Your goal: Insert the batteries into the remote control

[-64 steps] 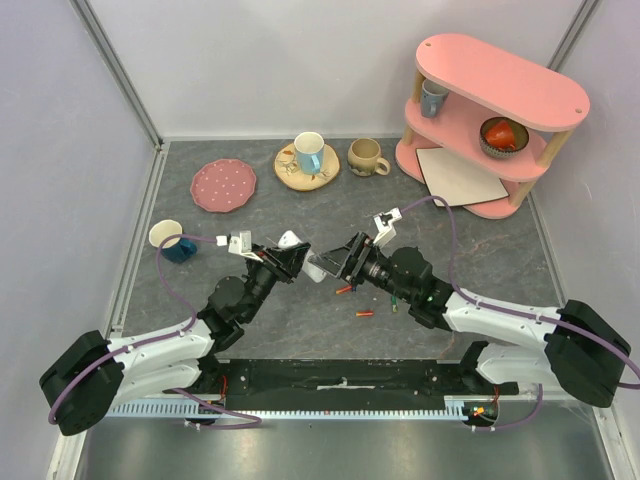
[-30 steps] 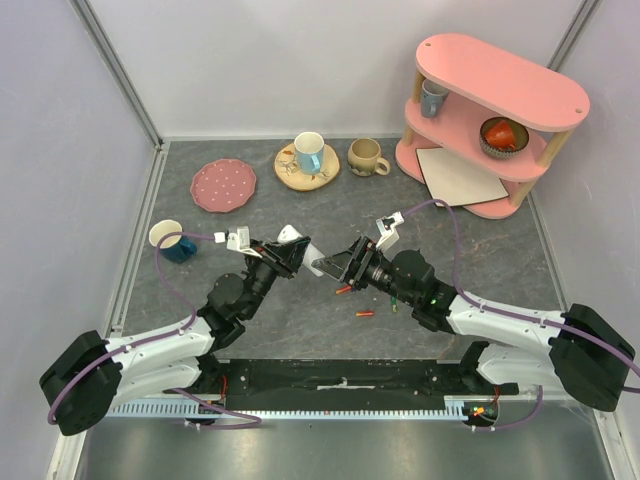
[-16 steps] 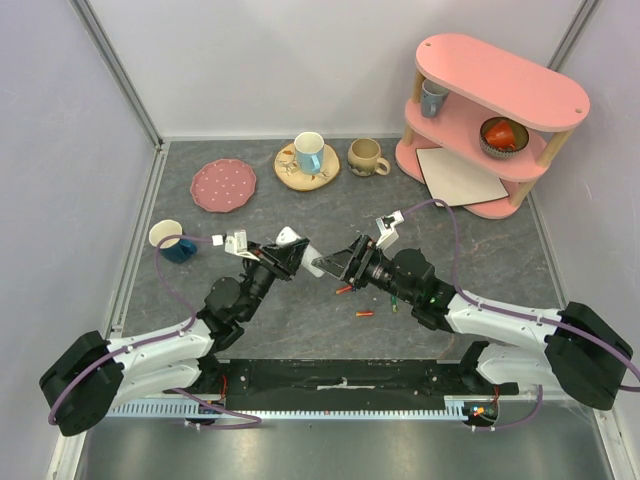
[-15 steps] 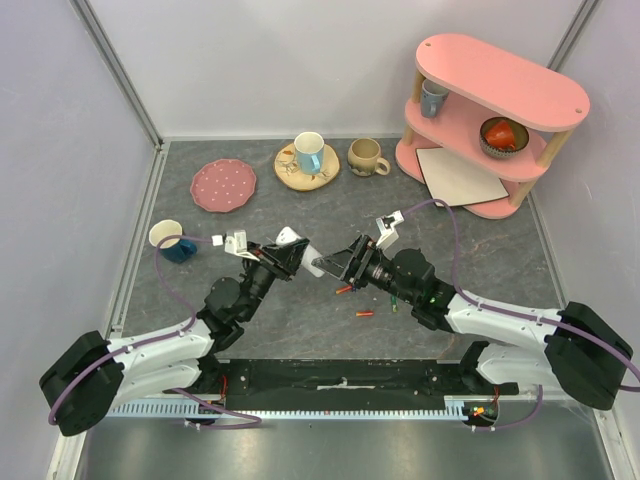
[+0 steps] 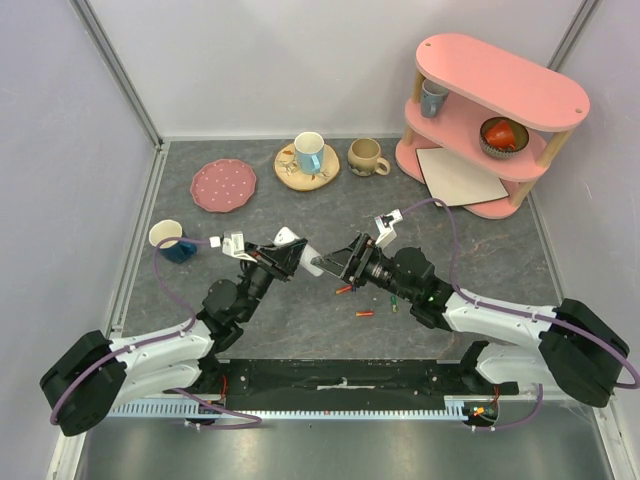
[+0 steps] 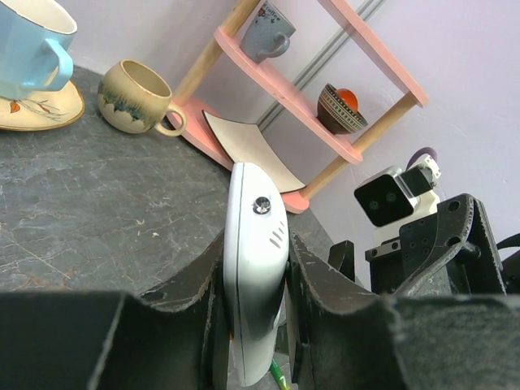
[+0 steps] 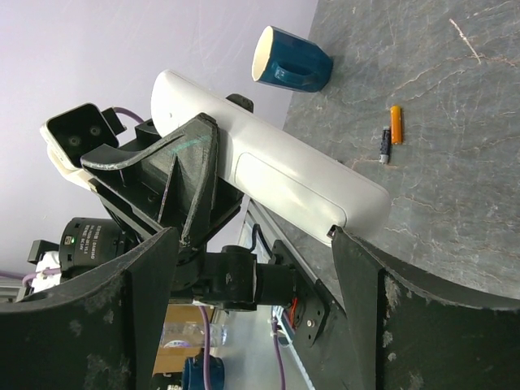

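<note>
My left gripper [image 5: 284, 254] is shut on the white remote control [image 5: 298, 247] and holds it edge-up above the table. In the left wrist view the remote control [image 6: 254, 227] stands pinched between both fingers. My right gripper [image 5: 335, 263] faces it, open, with one fingertip [image 7: 345, 244] right at the corner of the remote control [image 7: 276, 166], whose back cover panel shows. Red-orange batteries [image 5: 344, 289] [image 5: 366, 314] and a green one [image 5: 394, 305] lie on the table below the right arm. The right wrist view shows an orange battery [image 7: 396, 124] and a dark one [image 7: 384, 145].
A dark blue mug [image 5: 172, 240] stands left of the left gripper. At the back are a pink plate [image 5: 223, 185], a blue cup on a saucer [image 5: 308, 153] and a beige mug [image 5: 366, 156]. A pink shelf [image 5: 495, 120] with a beige board [image 5: 460, 175] fills the back right.
My left gripper, still holding the remote control, has hardly moved. The right gripper has hardly moved and stays open.
</note>
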Controlling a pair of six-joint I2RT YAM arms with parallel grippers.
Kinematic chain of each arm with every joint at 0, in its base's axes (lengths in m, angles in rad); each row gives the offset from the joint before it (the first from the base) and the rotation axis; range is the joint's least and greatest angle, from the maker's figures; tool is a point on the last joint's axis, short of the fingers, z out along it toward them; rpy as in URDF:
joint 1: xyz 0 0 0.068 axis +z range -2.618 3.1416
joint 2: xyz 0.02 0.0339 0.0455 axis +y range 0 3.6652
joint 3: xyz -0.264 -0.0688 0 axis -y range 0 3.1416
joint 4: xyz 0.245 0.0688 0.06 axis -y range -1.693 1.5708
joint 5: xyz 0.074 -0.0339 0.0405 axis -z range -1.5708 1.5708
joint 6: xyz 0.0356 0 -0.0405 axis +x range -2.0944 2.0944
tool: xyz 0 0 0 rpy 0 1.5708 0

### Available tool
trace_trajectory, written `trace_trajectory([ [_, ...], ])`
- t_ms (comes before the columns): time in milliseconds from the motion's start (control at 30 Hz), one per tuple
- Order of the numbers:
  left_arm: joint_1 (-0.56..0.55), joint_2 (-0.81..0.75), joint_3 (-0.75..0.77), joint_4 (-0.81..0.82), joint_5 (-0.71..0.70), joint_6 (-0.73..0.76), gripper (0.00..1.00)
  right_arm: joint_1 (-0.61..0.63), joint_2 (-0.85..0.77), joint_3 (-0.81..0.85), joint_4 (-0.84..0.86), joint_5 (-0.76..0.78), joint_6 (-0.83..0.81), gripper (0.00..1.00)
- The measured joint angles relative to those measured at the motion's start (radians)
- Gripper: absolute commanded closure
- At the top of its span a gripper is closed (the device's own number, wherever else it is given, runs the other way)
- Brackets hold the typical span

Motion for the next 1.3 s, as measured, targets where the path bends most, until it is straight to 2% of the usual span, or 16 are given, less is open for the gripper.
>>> trace_trajectory([
  [1300,-0.022,0.007,0.026,-0.102,-0.039,0.024,0.98,-0.006,0.029,0.010,-0.033,-0.026,-0.002,0.16],
])
